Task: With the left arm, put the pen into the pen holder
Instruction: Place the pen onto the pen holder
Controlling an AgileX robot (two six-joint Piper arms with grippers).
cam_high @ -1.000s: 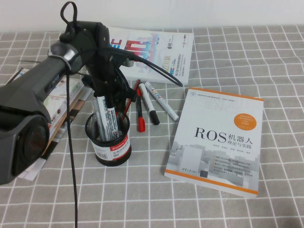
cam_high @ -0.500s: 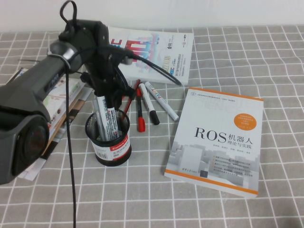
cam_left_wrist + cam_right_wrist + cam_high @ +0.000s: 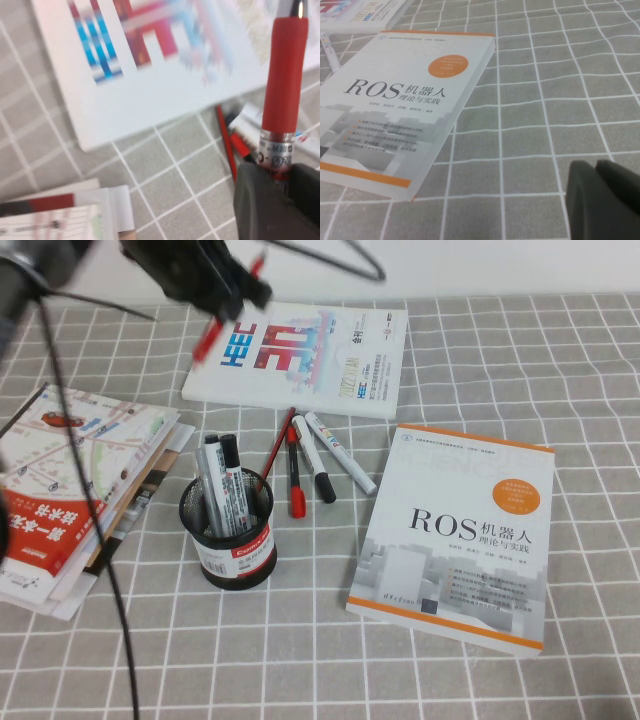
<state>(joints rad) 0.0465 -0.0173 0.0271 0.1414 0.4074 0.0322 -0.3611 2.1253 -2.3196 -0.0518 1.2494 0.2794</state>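
My left gripper [image 3: 232, 292] is raised high at the back left, above the near left corner of the white book [image 3: 300, 355], and is shut on the red pen [image 3: 208, 340], which hangs slanted below it. In the left wrist view its black fingers [image 3: 260, 200] clamp the pen [image 3: 285, 75] near its clear printed band. The black mesh pen holder [image 3: 228, 540] stands on the cloth in front, well below the gripper, with several markers in it. My right gripper [image 3: 602, 197] shows only in its wrist view, shut and empty, low over the cloth.
A black marker with a red cap [image 3: 294, 475], two white markers [image 3: 318, 462] and a thin red stick [image 3: 277, 447] lie behind the holder. The ROS book [image 3: 455, 530] lies at the right, and a stack of maps and booklets [image 3: 70, 490] at the left.
My left arm has lifted almost straight up from just behind the holder, carrying the red pen. The holder and the markers on the table have not moved.
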